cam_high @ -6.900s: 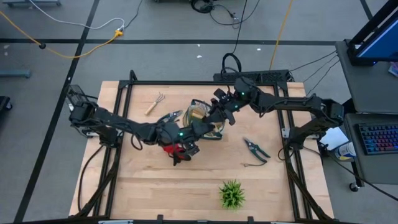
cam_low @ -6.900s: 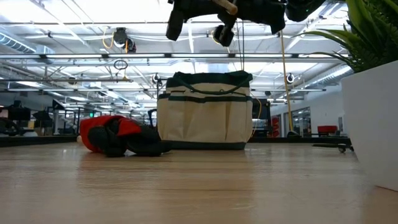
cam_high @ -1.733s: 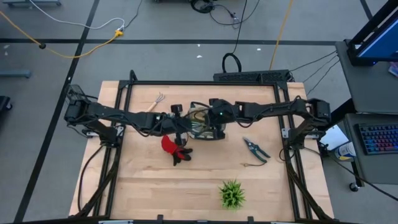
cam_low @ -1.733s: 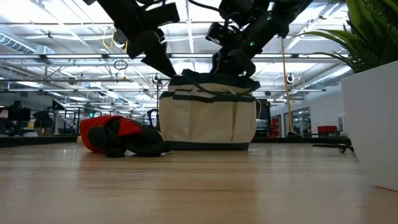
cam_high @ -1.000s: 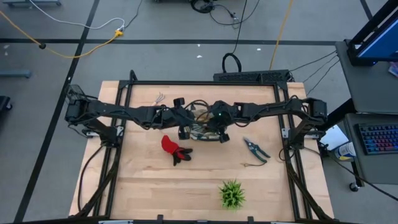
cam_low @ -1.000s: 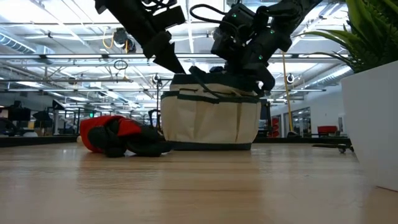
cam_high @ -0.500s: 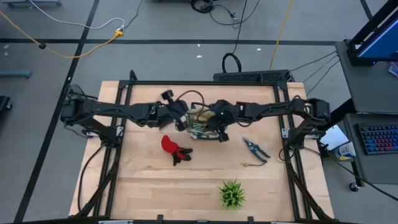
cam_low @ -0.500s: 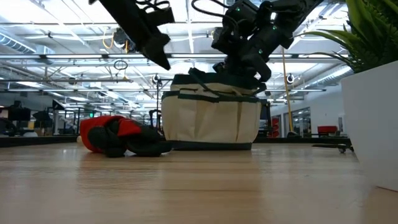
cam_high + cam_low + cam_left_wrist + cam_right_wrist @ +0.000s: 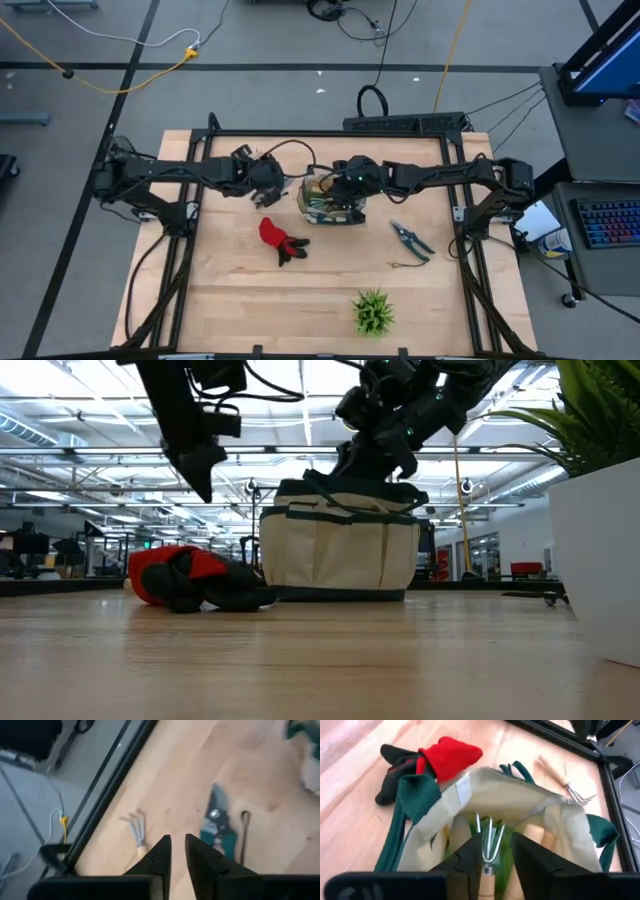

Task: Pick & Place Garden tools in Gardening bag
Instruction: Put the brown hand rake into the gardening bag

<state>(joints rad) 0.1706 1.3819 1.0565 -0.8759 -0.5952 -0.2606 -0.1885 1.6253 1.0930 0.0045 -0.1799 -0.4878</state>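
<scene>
The cream gardening bag with green trim stands mid-table, also seen in the low view. My right gripper hangs open just above its mouth. A small wooden-handled rake stands inside the bag, between the fingers but apart from them. My left gripper is slightly open and empty, raised to the left of the bag. Below it on the table lie a second small rake and teal-handled pruning shears. The red-and-black glove lies near the bag.
Another pair of pruning shears lies to the right of the bag. The green spiky plant stands in its white pot near the front edge. The black frame rail runs along the far edge.
My left gripper has drawn back from the bag's rim, going down and toward the table's left edge. My right gripper has come down above the bag's mouth. The bag has shifted slightly to the right.
</scene>
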